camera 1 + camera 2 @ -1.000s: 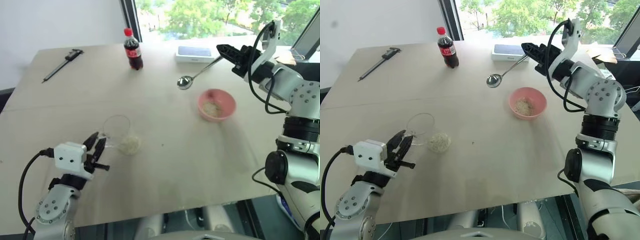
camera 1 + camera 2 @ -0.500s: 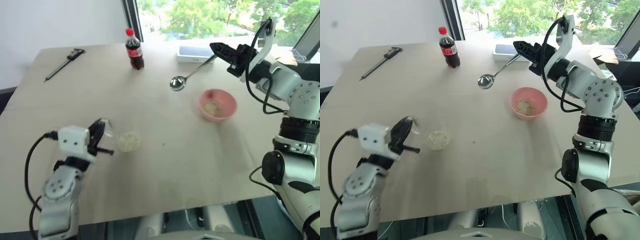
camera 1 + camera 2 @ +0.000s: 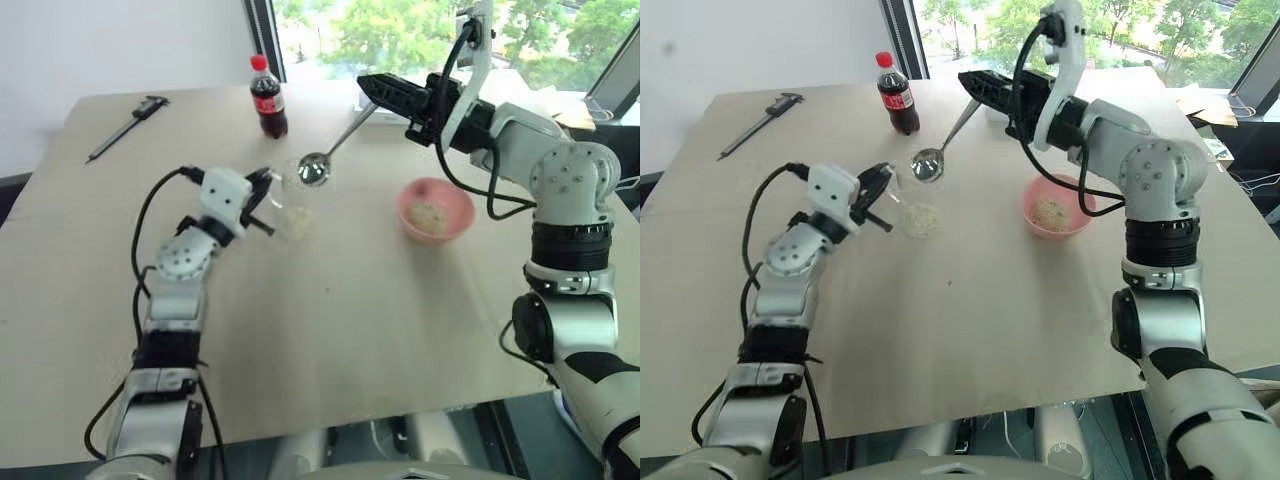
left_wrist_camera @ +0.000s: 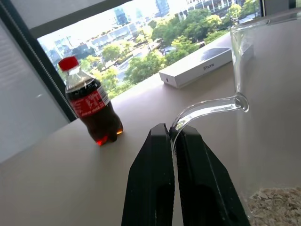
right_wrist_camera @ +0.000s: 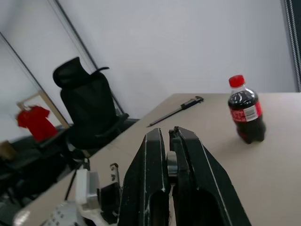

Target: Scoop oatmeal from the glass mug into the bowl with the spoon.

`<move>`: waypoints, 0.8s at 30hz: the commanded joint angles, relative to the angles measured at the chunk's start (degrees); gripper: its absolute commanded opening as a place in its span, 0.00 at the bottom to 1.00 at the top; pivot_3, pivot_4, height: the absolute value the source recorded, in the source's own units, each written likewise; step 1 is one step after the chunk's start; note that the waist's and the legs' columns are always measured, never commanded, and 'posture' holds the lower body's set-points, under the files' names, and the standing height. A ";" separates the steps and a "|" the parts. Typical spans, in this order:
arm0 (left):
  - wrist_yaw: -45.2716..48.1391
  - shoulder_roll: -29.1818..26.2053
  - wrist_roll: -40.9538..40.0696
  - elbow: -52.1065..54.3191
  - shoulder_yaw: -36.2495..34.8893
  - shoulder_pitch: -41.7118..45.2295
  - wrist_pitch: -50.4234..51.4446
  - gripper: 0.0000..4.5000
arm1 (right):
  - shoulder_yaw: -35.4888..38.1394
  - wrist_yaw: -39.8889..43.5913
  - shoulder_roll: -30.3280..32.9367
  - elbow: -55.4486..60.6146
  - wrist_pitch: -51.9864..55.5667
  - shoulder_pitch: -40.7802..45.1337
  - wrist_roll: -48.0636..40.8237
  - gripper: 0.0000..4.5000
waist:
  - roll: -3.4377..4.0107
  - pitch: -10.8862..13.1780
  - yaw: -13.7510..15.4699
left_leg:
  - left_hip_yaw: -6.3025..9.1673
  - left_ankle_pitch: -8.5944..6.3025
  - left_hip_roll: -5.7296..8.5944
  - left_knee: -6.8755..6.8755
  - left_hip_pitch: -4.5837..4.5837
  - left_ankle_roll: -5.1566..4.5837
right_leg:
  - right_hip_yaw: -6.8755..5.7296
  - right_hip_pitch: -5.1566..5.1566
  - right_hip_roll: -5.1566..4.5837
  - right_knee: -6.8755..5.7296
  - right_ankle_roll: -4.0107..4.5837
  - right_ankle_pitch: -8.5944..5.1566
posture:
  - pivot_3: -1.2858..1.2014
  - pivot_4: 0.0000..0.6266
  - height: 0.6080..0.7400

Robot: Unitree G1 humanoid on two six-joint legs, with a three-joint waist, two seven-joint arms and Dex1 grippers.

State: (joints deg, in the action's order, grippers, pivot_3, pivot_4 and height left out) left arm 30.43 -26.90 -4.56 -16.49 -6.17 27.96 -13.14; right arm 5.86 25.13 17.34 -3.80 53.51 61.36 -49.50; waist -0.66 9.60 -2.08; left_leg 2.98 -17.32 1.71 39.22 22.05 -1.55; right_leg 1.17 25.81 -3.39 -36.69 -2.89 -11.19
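Observation:
My left gripper (image 3: 262, 195) is shut on the handle (image 4: 207, 108) of the glass mug (image 3: 288, 204) and holds it up over the table's middle left. Pale oatmeal (image 3: 923, 219) lies in the mug's bottom. Higher up at the back, my right gripper (image 3: 364, 84) is shut on the end of the spoon's handle (image 5: 171, 162). The silver spoon (image 3: 314, 170) slants down to the left, and its oval bowl hangs right by the mug's rim. The pink bowl (image 3: 434, 210) stands on the table to the right with pale flakes inside.
A cola bottle (image 3: 267, 98) with a red cap stands at the back. A white box (image 4: 202, 66) lies behind it to the right and a dark caliper (image 3: 125, 128) at the far left. A black office chair (image 5: 89, 103) stands beyond the table.
The left gripper has carried the mug forward, up and to the right. The right gripper has swung the spoon to the left, bringing its bowl next to the mug.

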 commanded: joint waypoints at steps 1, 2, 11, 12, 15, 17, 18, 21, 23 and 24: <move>2.81 -0.94 -0.40 -5.67 0.26 4.11 -6.98 0.01 | -3.47 4.19 1.08 3.14 -5.27 0.21 5.12 0.00 | 0.00 0.00 -0.33 | 0.01 0.00 0.00 0.00 0.01 0.00 | -0.01 0.00 -0.02 -0.01 0.00 0.00 | 0.52 0.24 1.00; 3.39 -0.87 -0.42 -6.90 0.52 4.83 -7.76 0.01 | -5.12 5.11 1.39 3.43 -7.03 -0.06 7.29 0.00 | 0.00 0.00 -0.27 | 0.00 0.00 -0.01 -0.02 0.02 0.00 | 0.00 0.02 -0.06 -0.06 0.00 0.00 | 0.52 0.24 1.00; 8.09 -0.73 0.36 -17.56 3.14 11.19 -16.20 0.01 | -20.05 17.92 2.16 2.27 -25.71 -4.68 25.23 0.00 | 0.00 0.00 -0.26 | 0.05 0.01 0.05 0.04 0.14 0.01 | -0.08 0.21 -0.08 -0.06 -0.01 0.00 | 0.52 0.24 1.00; 8.51 -0.70 0.33 -18.42 3.29 11.85 -16.72 0.01 | -21.22 19.08 2.17 1.58 -28.07 -5.22 27.05 0.00 | 0.00 0.00 -0.26 | 0.06 0.01 0.05 0.06 0.14 0.01 | -0.09 0.21 -0.08 -0.06 -0.01 0.00 | 0.52 0.24 1.00; 9.40 -0.92 0.47 -20.45 3.85 13.23 -18.35 0.01 | -22.90 21.77 2.11 -0.64 -33.14 -5.86 30.92 0.00 | 0.00 0.00 -0.27 | 0.06 0.01 0.09 0.09 0.15 0.01 | -0.09 0.21 -0.08 -0.06 -0.01 0.00 | 0.52 0.24 1.00; 9.83 -0.97 0.44 -21.36 3.93 13.68 -19.30 0.01 | -22.40 22.22 1.10 -1.81 -32.96 -6.14 31.14 0.00 | 0.00 0.00 -0.29 | 0.06 0.01 0.10 0.10 0.15 0.01 | -0.09 0.21 -0.08 -0.06 -0.01 0.00 | 0.52 0.24 1.00; 9.93 -0.89 0.42 -21.66 3.93 13.83 -19.61 0.01 | -22.23 22.44 0.70 -2.43 -32.91 -6.29 31.36 0.00 | 0.00 0.00 -0.32 | 0.07 0.01 0.10 0.10 0.14 0.01 | -0.09 0.21 -0.07 -0.07 -0.01 0.00 | 0.52 0.24 1.00; 10.42 -0.30 -0.48 -21.78 3.65 13.87 -20.01 0.01 | -22.51 22.93 0.03 -3.08 -31.58 -7.20 31.95 0.00 | 0.00 0.00 -0.30 | 0.09 0.02 0.08 0.09 0.13 0.02 | -0.10 0.21 -0.06 -0.07 -0.01 0.00 | 0.52 0.24 1.00; 10.59 -0.15 -0.72 -21.68 3.49 13.77 -20.15 0.01 | -22.48 22.82 -0.42 -2.94 -30.43 -7.72 32.02 0.00 | 0.00 0.00 -0.28 | 0.11 0.02 0.08 0.10 0.14 0.02 | -0.11 0.21 -0.07 -0.07 -0.01 0.00 | 0.52 0.24 1.00; 10.50 -0.08 -0.56 -21.70 3.51 13.70 -20.33 0.01 | -21.19 21.61 -1.18 -2.31 -25.62 -8.16 29.86 0.00 | 0.00 0.00 -0.27 | 0.11 0.02 0.09 0.10 0.15 0.02 | -0.11 0.21 -0.08 -0.07 -0.01 0.00 | 0.52 0.24 1.00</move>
State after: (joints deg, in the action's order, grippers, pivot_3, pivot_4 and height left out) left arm 41.13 -26.93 -3.53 -39.91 -1.66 40.37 -31.37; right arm -17.47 47.56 16.93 -7.68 23.23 53.56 -17.88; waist -0.67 9.61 -2.35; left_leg 3.09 -17.31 1.80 39.32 22.20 -1.53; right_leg 1.05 26.02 -3.47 -36.76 -2.89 -11.19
